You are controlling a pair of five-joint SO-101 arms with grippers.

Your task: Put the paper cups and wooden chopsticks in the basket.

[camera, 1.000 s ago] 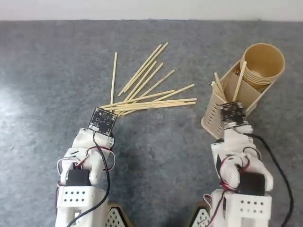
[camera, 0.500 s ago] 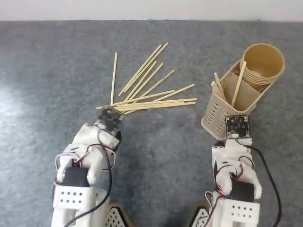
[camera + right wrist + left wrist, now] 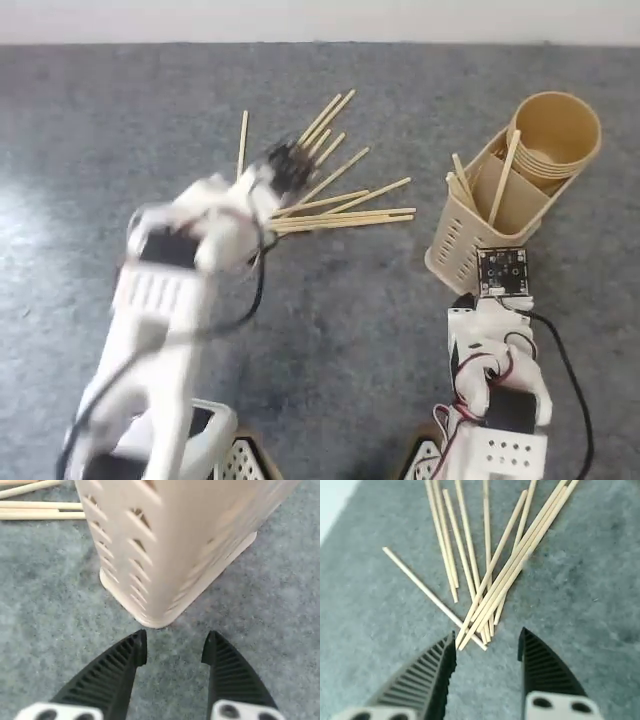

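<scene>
My left claw (image 3: 487, 636) hangs over the chopsticks (image 3: 345, 216); the basket (image 3: 450, 245), cups (image 3: 555, 122) inside, stands to their right, just ahead of my right claw (image 3: 175, 640).

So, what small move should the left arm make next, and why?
Probably lower the left pincer onto the near ends of the loose chopsticks and close it. Its jaws stand open right by that bunch on the table, while the cups sit in the basket.
</scene>
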